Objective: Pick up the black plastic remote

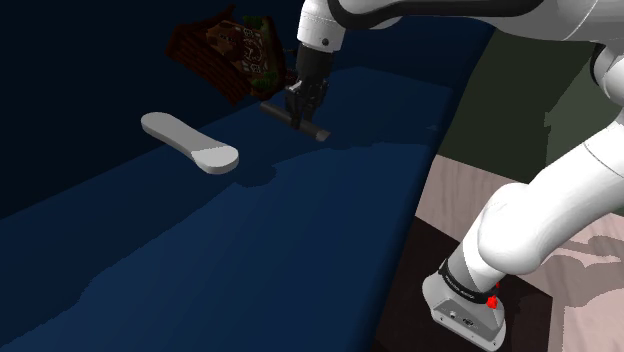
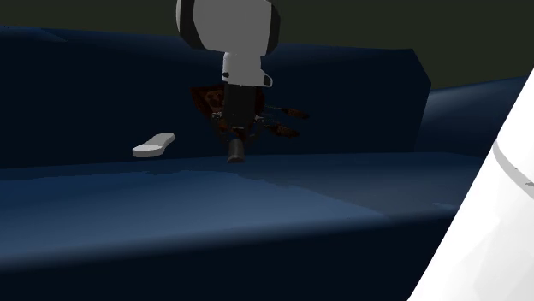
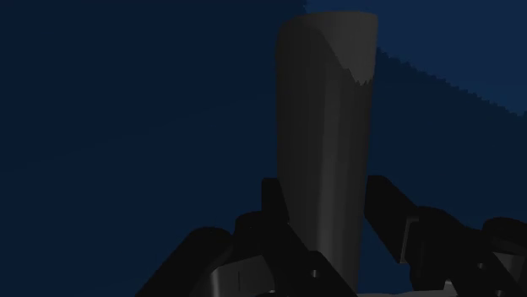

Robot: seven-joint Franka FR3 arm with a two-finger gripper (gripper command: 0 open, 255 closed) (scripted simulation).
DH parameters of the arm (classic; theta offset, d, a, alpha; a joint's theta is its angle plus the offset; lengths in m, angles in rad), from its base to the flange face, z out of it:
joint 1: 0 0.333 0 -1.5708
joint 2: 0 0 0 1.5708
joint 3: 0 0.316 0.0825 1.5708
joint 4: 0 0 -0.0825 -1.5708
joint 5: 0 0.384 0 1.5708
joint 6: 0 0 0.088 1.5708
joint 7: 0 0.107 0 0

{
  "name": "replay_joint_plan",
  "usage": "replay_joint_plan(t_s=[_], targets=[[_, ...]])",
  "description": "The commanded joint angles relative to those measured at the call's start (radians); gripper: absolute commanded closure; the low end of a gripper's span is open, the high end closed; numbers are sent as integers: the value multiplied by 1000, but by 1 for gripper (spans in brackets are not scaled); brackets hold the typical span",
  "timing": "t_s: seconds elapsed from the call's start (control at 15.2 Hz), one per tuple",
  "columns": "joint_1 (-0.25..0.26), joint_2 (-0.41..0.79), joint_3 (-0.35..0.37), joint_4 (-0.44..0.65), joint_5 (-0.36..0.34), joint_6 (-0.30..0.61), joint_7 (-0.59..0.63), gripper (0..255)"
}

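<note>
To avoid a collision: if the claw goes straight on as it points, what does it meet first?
The dark grey remote, clasped between its fingers; directly behind, probably the blue cushion.

The remote (image 1: 297,120) is a long, narrow, flat bar, plain dark grey, with no buttons or markings to be made out. It lies low over a dark blue surface (image 1: 300,240), towards the far side and about midway from left to right. Its length runs at a slant, one end farther away and to the left, the other nearer and to the right. The black gripper (image 1: 296,110) comes down on it from above, and its two fingers (image 3: 384,207) clasp the long sides near the middle. One end is blunt, with softly rounded corners. Whether the bar touches the surface cannot be told.
</note>
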Motion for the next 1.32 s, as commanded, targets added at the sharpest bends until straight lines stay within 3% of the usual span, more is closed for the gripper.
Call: replay_joint_plan(t_s=[0.0,1.25], targets=[[1,1,1,-2,1,-1,0,255],[-4,49,-2,253,-15,-207,24,255]])
